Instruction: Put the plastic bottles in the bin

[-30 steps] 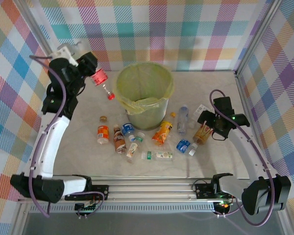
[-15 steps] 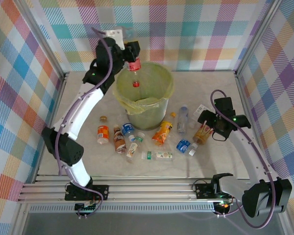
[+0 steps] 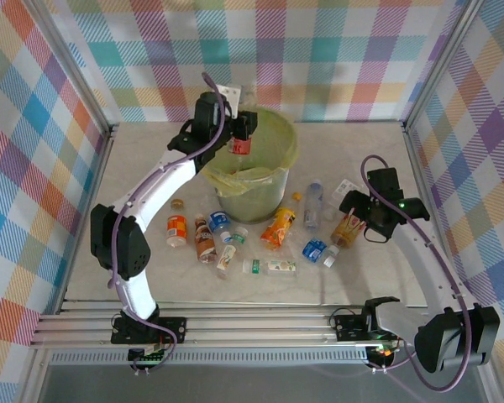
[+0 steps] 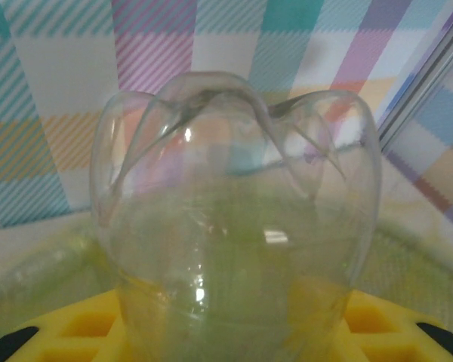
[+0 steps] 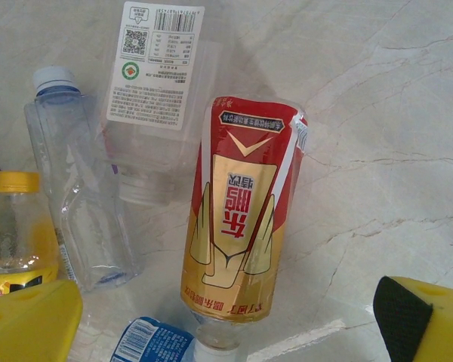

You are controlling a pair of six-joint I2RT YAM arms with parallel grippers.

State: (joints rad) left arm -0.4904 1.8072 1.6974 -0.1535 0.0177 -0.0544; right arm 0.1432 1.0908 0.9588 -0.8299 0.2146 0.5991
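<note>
Plastic bottle (image 3: 242, 144) hangs neck-down over the bin's (image 3: 252, 201) mouth, your left fingers (image 4: 75, 335) clamped on it; your right fingers (image 5: 30, 317) stand apart above the red-and-gold bottle (image 5: 238, 226).

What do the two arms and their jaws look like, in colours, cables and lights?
Both the left arm and the right arm have white curved links, black joints and a loose purple cable. A small green light glows near the right wrist. The jaws are yellow plastic with black pads.
</note>
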